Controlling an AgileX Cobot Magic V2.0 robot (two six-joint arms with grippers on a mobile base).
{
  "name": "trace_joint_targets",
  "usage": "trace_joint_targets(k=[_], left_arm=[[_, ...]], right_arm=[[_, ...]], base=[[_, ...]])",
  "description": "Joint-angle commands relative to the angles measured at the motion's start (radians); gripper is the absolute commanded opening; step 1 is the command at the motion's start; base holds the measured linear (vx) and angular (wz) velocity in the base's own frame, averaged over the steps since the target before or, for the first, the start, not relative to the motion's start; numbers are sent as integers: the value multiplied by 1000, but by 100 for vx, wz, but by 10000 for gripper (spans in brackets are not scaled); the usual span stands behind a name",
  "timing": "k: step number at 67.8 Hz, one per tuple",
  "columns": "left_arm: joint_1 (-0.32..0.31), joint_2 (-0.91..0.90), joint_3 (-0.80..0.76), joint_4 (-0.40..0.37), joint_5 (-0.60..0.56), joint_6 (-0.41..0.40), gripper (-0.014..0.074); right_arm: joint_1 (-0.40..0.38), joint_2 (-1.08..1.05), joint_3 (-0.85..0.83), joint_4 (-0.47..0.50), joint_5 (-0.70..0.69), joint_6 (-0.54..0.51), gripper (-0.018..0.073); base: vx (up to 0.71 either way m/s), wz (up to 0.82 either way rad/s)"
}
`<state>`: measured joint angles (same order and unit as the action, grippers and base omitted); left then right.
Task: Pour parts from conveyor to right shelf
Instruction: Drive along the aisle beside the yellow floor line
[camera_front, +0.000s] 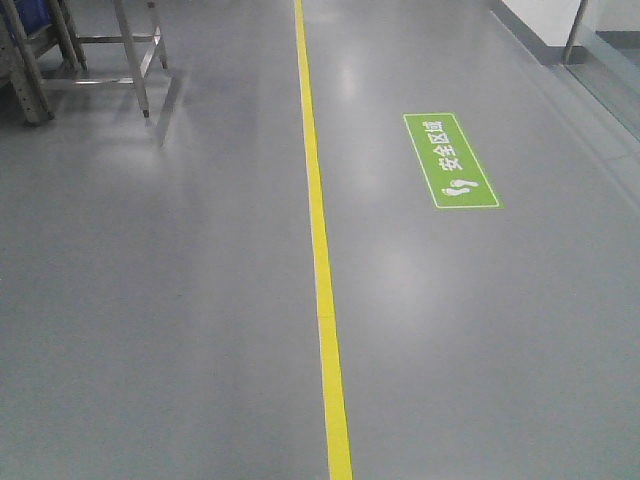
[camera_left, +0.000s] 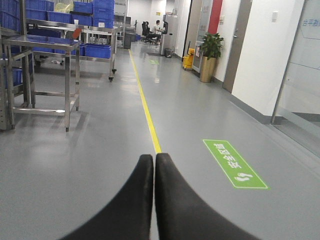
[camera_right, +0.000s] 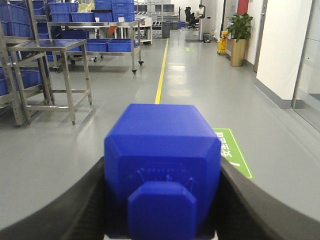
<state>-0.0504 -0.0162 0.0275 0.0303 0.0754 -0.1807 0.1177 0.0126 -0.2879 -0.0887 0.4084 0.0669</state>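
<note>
Furthest left in both wrist views stand steel racks (camera_right: 12, 85) loaded with blue bins (camera_right: 60, 7). Just in front of them is a bare steel table (camera_left: 42, 42), whose legs also show in the top left corner of the front view.

The left gripper (camera_left: 154, 162) points level ahead, high above the grey floor (camera_left: 75, 150). Its two black fingers (camera_left: 125, 205) are pressed flat against each other with nothing between them.

A yellow line (camera_front: 320, 250) runs straight down the aisle, just beyond the left gripper's tips and roughly through the middle of the front view.

The right gripper (camera_right: 162, 167) pinches the blue block (camera_right: 162, 145) from both sides, with a dark finger (camera_right: 65, 200) touching each flank. The block is held above the floor and fills the centre of the right wrist view, and its short stud faces the camera (the stud looks faceted rather than cleanly round from here).

To the right of the line, a green floor sign (camera_front: 450, 160) with white characters and footprints lies flat on the floor. Further right and far down the aisle, a potted plant (camera_right: 240, 35) stands beside the white wall (camera_right: 280, 45). A glass panel runs along the right edge.
</note>
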Motion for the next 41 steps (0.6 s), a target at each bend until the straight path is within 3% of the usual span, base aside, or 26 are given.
trace_joint_targets(k=[1,41], left_arm=[[-3,-7,22,-9,-75,-4,-6],[-3,-7,22,-9,-75,-4,-6]], right_arm=[[-6,14,-25,-7,-82,-7,-4],[-6,14,-25,-7,-82,-7,-4]], base=[[61,2],[66,-3]])
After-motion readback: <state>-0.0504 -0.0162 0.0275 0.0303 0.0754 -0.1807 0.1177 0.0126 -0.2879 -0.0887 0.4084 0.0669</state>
